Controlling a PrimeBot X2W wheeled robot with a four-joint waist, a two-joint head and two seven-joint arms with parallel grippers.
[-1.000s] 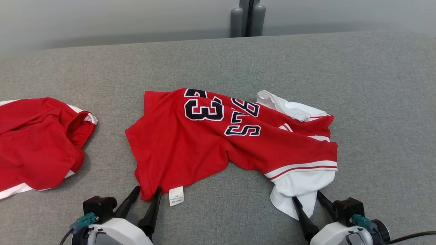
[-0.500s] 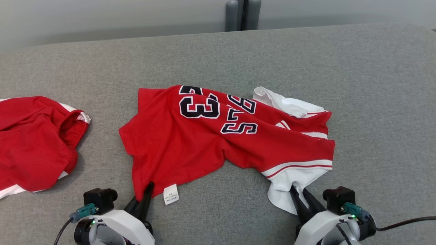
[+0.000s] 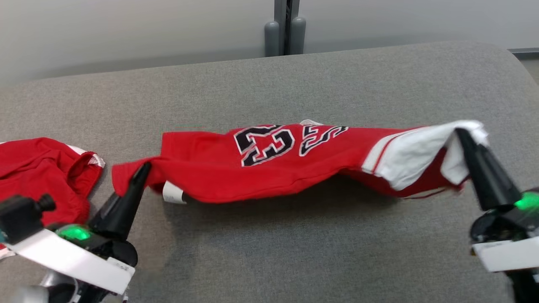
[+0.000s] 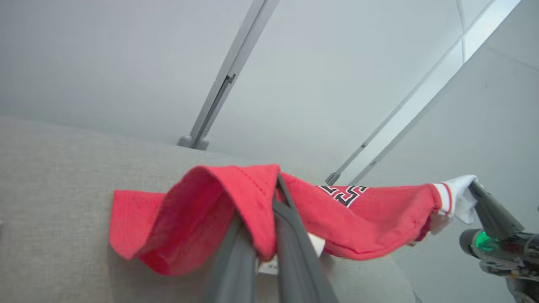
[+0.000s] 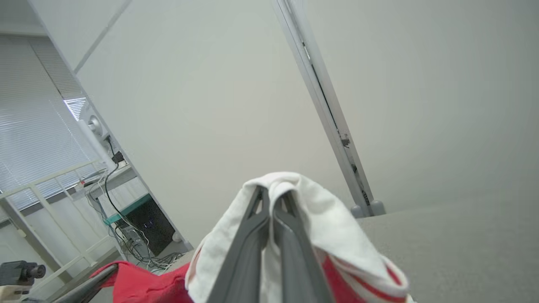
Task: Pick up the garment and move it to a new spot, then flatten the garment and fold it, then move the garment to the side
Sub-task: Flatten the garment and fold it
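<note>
The garment (image 3: 269, 176), a red jersey with dark numbers and a white trimmed end, is partly lifted off the grey padded surface (image 3: 294, 252). My left gripper (image 3: 143, 168) is shut on its red corner, where a white label dangles. Raised at the right, my right gripper (image 3: 461, 134) is shut on the white end. In the left wrist view my left gripper (image 4: 276, 189) pinches red cloth of the garment (image 4: 189, 210), and the right gripper (image 4: 476, 187) shows far right. The right wrist view has my right gripper (image 5: 271, 195) closed inside white cloth of the garment (image 5: 332, 223).
A second red garment (image 3: 42, 176) lies crumpled at the left edge of the surface, beside my left arm. A grey post (image 3: 284, 29) stands behind the far edge against a pale wall. The surface curves away at the right.
Both grippers closed on the garment's near edges, then rose and spread apart. The garment's near side has left the surface and now sags between them. The camera view shifted too.
</note>
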